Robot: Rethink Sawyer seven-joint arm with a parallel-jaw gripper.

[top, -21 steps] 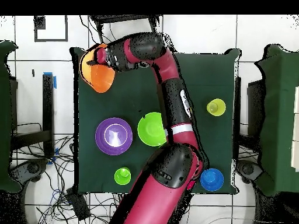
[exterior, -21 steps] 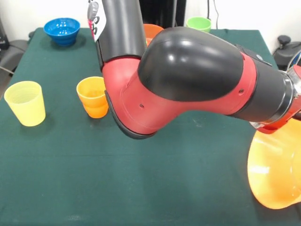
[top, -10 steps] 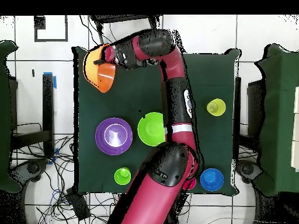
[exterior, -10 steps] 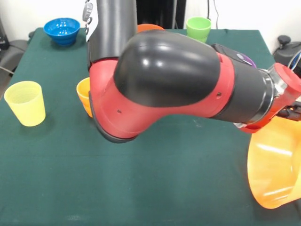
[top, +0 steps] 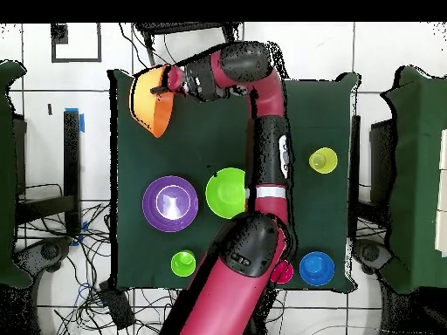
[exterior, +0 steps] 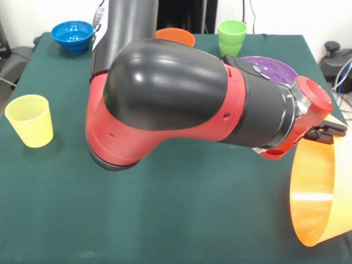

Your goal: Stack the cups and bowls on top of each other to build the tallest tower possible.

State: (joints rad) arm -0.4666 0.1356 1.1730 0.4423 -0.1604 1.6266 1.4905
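Note:
My gripper is shut on the rim of the very large yellow-orange bowl, which hangs tipped on its side above the table's corner. From overhead the same bowl sits at the table's upper left with the gripper at its rim. A wide purple bowl and a lime green bowl lie side by side mid-table. The blue bowl, small orange bowl, green cup and pale yellow cup stand apart. A red-pink cup shows beside the arm.
The arm's bulky elbow hides much of the green tablecloth in the front view. A lime-yellow cup stands alone towards the right edge in the overhead view. Cables and other tables surround the cloth.
The arm's elbow has swung across the front view. The yellow-orange bowl has tipped further onto its side in the gripper and shifted slightly along the table's edge.

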